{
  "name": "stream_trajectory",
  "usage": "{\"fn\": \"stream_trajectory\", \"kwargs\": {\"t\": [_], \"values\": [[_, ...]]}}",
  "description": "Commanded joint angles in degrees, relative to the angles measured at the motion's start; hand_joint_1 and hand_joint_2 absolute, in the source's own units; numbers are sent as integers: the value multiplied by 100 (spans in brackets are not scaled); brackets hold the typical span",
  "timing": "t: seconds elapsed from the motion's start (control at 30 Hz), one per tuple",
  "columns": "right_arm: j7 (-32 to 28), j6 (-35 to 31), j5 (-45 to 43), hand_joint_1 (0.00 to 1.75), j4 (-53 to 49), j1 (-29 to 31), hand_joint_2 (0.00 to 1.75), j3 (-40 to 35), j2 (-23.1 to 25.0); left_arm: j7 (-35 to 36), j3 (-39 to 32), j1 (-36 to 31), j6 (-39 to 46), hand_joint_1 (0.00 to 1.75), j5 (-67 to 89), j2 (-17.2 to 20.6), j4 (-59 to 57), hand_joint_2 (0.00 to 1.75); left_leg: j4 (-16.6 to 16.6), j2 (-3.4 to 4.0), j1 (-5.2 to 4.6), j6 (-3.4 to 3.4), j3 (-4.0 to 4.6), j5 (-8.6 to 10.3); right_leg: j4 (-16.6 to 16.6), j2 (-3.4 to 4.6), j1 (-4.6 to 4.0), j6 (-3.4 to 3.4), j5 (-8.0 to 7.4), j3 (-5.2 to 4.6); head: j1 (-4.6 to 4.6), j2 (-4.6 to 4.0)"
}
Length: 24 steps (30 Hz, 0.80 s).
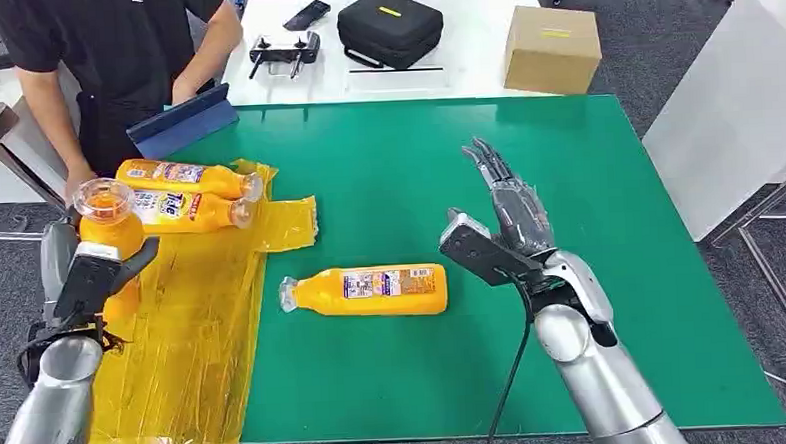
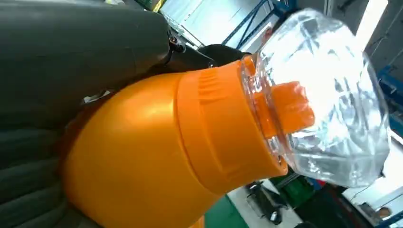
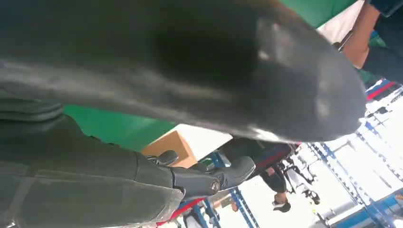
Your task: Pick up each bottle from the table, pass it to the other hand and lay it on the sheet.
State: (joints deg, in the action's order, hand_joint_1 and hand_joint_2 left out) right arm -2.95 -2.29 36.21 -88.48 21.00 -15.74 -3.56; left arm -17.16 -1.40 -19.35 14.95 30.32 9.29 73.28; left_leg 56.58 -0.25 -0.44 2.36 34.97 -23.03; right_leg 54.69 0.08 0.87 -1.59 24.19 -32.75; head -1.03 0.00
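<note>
Bottles numbered four at this moment: two lay side by side on the yellow sheet [image 1: 189, 331], one lay on the green bench [image 1: 567, 174] just off the sheet's edge, and one stood upright in your left hand [image 1: 89, 280]. That held orange bottle [image 1: 109, 229] sat over the sheet's near-left part, its clear cap [image 2: 328, 95] pointing up, with the dark fingers wrapped round its body. Your right hand [image 1: 504, 227] hovered released over the bench, fingers spread, just beside the base of the lying bottle [image 1: 367, 290].

You probably needed to tip the held bottle onto its side before letting go, aiming for bare sheet in front of the resting pair [image 1: 190, 196], so it would not roll against them. A low release looked safest, since the round body seemed apt to roll. A person [image 1: 111, 54] stood at the far-left corner.
</note>
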Motion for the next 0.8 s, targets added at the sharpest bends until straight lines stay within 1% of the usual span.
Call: {"fn": "stream_trajectory", "kwargs": {"t": [0.03,0.07,0.1,0.13,0.17,0.2,0.23,0.3,0.33,0.37,0.4,0.47,0.5,0.57,0.7,0.73,0.8], "values": [[-131,6,-353,0,818,588,0,-430,-158,-335,1136,-1112,1114,175,1344,627,-3139,175,-8,-5,-4,-10,-21,1,-3,-6,4,6,3,21,2,0],[-145,-2,-364,0,854,609,0,-474,-160,-368,1261,-1167,1259,175,1521,640,-3407,175,-11,-5,-3,-13,-32,0,-6,-7,4,8,5,31,0,0],[-162,-20,-385,0,891,639,0,-511,-147,-387,1414,-1230,1455,175,1746,638,-3677,175,-8,-2,-4,-9,-27,0,-4,-4,4,5,4,21,2,0],[-160,-17,-385,0,907,655,0,-531,-150,-383,1476,-1260,1497,175,1834,625,-3785,175,-11,-2,-4,-16,-45,-4,-6,-4,5,9,8,38,0,0],[-159,-14,-384,0,918,670,0,-550,-155,-379,1554,-1299,1559,175,1945,615,-3894,175,-8,-2,-3,-13,-35,-2,-5,-2,3,8,5,27,2,0],[-170,-21,-404,0,925,691,0,-587,-156,-303,1779,-1460,1663,175,2261,548,-4245,175,-6,-1,-3,-12,-26,-1,-3,-1,3,6,4,21,0,0],[-170,-20,-408,0,923,692,0,-599,-157,-288,1880,-1531,1749,175,2405,534,-4377,175,-6,0,-3,-17,-39,-6,-3,-2,3,9,9,37,2,0],[-174,-13,-424,0,927,681,0,-643,-136,-160,2173,-1760,1868,175,2799,488,-4754,175,-2,-6,-1,-10,-20,-1,0,-9,2,5,6,22,2,0],[-173,-12,-423,0,939,687,0,-659,-130,-143,2234,-1792,1905,175,2879,487,-4823,175,-1,-9,-1,-17,-35,-7,1,-12,2,9,13,39,0,0],[-181,-3,-430,0,950,692,0,-676,-127,-151,2287,-1809,1913,175,2938,498,-4874,175,0,-12,0,-15,-27,-4,1,-14,1,7,10,32,0,0],[-200,12,-444,0,998,694,0,-724,-137,-111,2527,-1877,2061,175,3244,541,-5040,175,-2,-8,0,-9,-14,1,0,-6,1,4,3,17,0,0],[-286,-1,-486,0,1028,647,0,-750,-186,-96,2682,-1926,2111,175,3423,552,-5166,175,-1,-1,-4,-15,-28,-5,2,0,2,8,7,30,0,0],[-313,-10,-500,0,1047,641,0,-759,-201,-90,2736,-1924,2116,175,3480,534,-5216,175,-1,4,-1,-12,-17,-2,-1,3,-1,6,2,21,2,0],[-331,-14,-522,0,1086,682,0,-785,-209,-30,2873,-1941,2134,175,3639,482,-5301,175,-2,4,-3,-16,-28,-5,-1,2,1,8,6,31,2,0],[-331,-12,-524,0,1087,692,0,-799,-216,-16,2964,-1945,2105,175,3736,472,-5337,175,-1,2,-2,-12,-16,-2,0,0,1,6,4,19,0,0],[-331,-14,-529,0,1089,681,0,-798,-224,-24,2978,-1945,2076,175,3745,469,-5352,175,1,5,-2,-19,-30,-9,2,1,1,10,10,32,2,0],[-343,-37,-556,0,1075,609,0,-784,-260,-51,3015,-1905,2053,175,3759,442,-5370,175,-1,3,-1,-12,-16,-2,0,1,0,6,3,20,2,0]]}}
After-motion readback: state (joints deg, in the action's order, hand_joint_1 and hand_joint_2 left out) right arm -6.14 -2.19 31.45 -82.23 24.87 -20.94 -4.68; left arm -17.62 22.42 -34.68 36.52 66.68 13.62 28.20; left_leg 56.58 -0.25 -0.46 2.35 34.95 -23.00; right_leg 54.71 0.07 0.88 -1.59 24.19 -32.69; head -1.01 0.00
